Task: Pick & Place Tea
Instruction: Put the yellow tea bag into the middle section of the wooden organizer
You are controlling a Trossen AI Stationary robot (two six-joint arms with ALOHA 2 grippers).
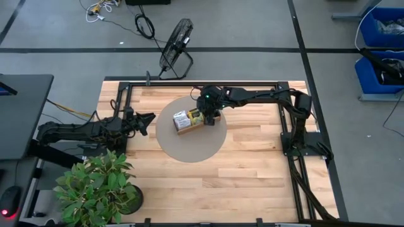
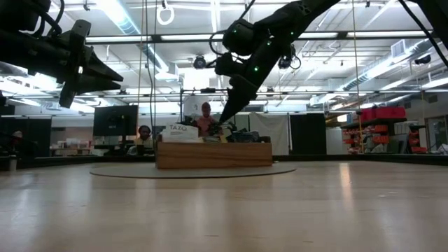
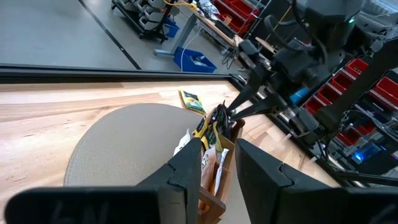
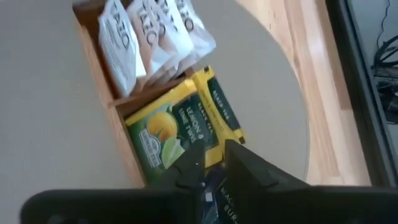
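Observation:
A long wooden tray (image 1: 187,121) lies on a round grey mat (image 1: 189,144). In the right wrist view, white packets (image 4: 149,37) stand in one compartment and green-yellow ones (image 4: 165,134) in the middle. Dark packets with yellow edges (image 4: 219,115) fill the end compartment. My right gripper (image 4: 214,171) reaches down into that end compartment (image 1: 207,117) and is opening at a dark packet (image 4: 216,191). One green-yellow packet (image 3: 192,101) lies flat on the wood beyond the mat. My left gripper (image 1: 149,120) hovers open off the mat's left side, raised (image 2: 105,73). My right gripper opens its two fingers at a dark tea packet (image 4: 214,194), coming from above and slanting down from the table's right side. The packet is at the tray's dark end compartment. Its lower part is hidden by the fingers and the other packets.
A potted plant (image 1: 98,186) stands at the table's near left corner. A black metal frame (image 1: 202,81) runs along the table's far and right edges. Bare wood lies near and right of the mat (image 1: 252,170). People sit in the room behind the table (image 2: 205,115).

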